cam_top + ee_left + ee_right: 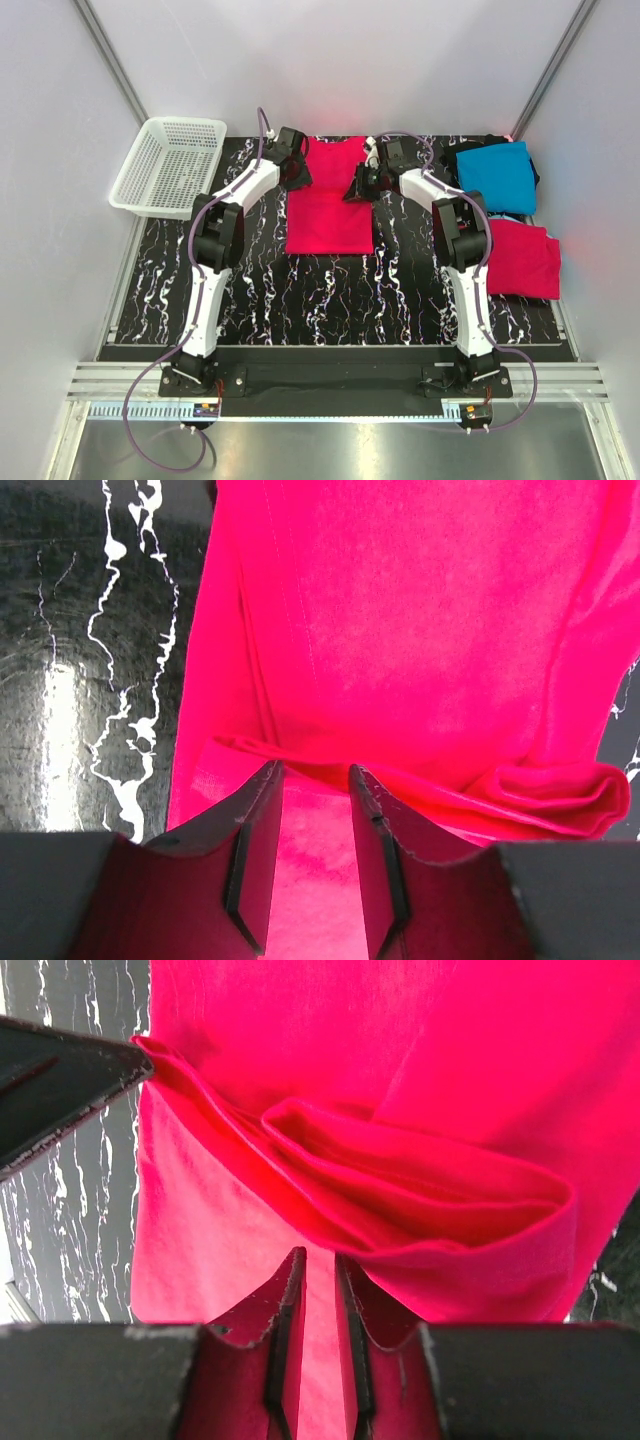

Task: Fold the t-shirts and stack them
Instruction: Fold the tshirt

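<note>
The left jaws stand a little apart with nothing pinched. Their tips sit right at a rolled edge of the red shirt, which lies in the top middle of the desk. The right jaws are apart too, by a thinner gap, just by a loose, puffy fold in the same shirt. I see no cloth caught in them.

That fold is not flat, and this could go wrong. If a tip lifts off crooked, it might snag the soft edge and pull the fold open. If the jaws shut here, they might grab too many layers and bunch the shirt up.

Both arms are close together at the top middle of the overhead view, so they could bump. There is open black desk below the shirt for pulling back. The blue shirt lies at the upper right. Another red shirt, folded, lies at the right, near the desk's edge. The white basket sits at the upper left corner.
</note>
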`<action>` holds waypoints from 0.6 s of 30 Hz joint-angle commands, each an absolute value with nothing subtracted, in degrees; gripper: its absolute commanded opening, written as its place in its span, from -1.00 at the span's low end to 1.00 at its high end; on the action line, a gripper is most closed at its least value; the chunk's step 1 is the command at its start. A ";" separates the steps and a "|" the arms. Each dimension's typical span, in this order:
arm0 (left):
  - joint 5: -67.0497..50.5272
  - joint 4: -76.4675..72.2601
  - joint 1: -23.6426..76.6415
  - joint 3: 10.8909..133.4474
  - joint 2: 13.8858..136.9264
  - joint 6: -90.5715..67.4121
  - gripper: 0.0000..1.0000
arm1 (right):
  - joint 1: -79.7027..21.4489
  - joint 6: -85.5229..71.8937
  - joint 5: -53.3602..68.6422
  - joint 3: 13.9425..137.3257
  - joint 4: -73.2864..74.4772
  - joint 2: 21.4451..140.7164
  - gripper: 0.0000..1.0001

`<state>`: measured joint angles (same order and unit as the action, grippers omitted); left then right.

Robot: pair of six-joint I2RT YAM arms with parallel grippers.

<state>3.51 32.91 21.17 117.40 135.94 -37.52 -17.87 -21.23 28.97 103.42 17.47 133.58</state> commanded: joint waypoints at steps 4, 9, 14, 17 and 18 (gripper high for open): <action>5.71 30.23 21.27 119.88 137.28 -36.83 -0.24 | -18.28 -21.71 28.13 108.19 17.14 136.05 -0.49; 7.90 30.15 21.27 119.36 137.73 -37.26 -0.24 | -18.19 -22.85 26.72 110.56 17.93 137.63 -0.41; 11.77 29.27 21.09 118.22 136.67 -37.53 -0.23 | -18.19 -22.33 26.81 113.20 20.13 139.57 -0.37; 13.09 27.95 20.83 117.78 135.97 -37.09 -0.23 | -18.28 -21.01 26.98 113.99 20.30 139.13 -0.36; 13.62 27.25 20.74 117.60 135.71 -37.09 -0.23 | -18.19 -20.22 26.81 114.26 20.22 138.87 -0.36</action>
